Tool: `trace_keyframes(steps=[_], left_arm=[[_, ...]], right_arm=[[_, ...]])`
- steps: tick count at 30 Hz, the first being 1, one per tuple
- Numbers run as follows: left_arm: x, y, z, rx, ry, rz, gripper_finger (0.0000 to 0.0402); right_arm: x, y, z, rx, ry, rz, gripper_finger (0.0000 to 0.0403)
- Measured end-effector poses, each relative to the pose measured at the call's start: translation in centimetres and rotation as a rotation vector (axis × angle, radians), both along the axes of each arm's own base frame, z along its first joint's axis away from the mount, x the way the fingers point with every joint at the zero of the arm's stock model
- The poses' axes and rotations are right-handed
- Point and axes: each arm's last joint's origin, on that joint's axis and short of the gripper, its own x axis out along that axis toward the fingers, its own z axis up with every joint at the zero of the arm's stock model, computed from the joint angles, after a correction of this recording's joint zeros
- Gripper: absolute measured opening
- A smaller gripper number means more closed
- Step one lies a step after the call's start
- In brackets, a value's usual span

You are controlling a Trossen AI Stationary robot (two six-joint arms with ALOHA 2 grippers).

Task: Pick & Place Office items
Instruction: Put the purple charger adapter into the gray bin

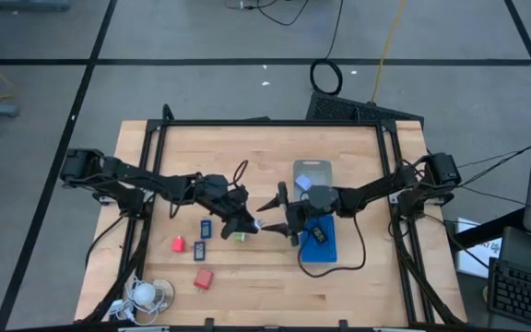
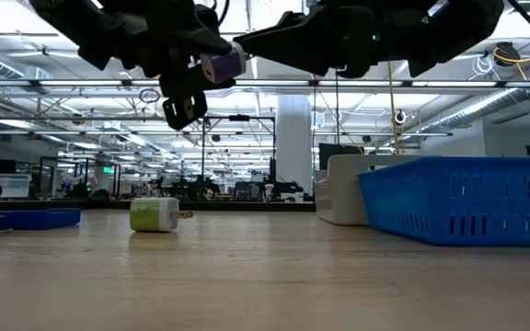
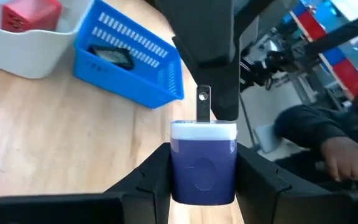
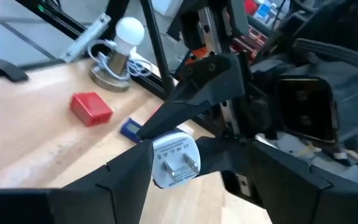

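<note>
Above the middle of the wooden table [image 1: 247, 286], the left gripper [image 3: 202, 180] clamps a purple-and-white plug adapter [image 3: 202, 163], prongs pointing at the right gripper [image 1: 279, 210], whose fingers stand spread around the adapter's pronged end without clamping it. Below them a green-and-white adapter [image 2: 155, 214] lies on the table. Beyond, a dark item [image 3: 110, 56] rests in the blue tray [image 3: 129, 78] and a red block [image 3: 30, 15] in the white tray [image 3: 17, 56].

Bare table [image 1: 247, 290] near front; blue tray [image 1: 321, 242] blocks right.
</note>
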Motion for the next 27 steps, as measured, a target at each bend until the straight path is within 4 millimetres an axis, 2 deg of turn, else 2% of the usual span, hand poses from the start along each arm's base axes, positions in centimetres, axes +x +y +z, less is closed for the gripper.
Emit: trace_keyframes(steps=[7, 17, 22, 27], left_arm=[[0.8, 1.0, 1.2, 0.042, 0.064, -0.04, 0.0134], [1.4, 2.3, 2.9, 0.034, 0.028, -0.049, 0.0134], [1.6, 2.3, 2.7, 0.014, 0.035, -0.037, 0.0134], [1.9, 2.4, 2.4, 0.013, 0.036, -0.03, 0.0134]], right_arm=[[0.0, 0.1, -0.2, 0.029, 0.031, 0.035, 0.0251], [0.0, 0.1, -0.2, 0.06, 0.037, 0.048, 0.0251], [0.0, 0.1, -0.3, 0.033, 0.035, 0.044, 0.0249], [0.0, 0.1, -0.3, 0.025, 0.034, 0.041, 0.0224]])
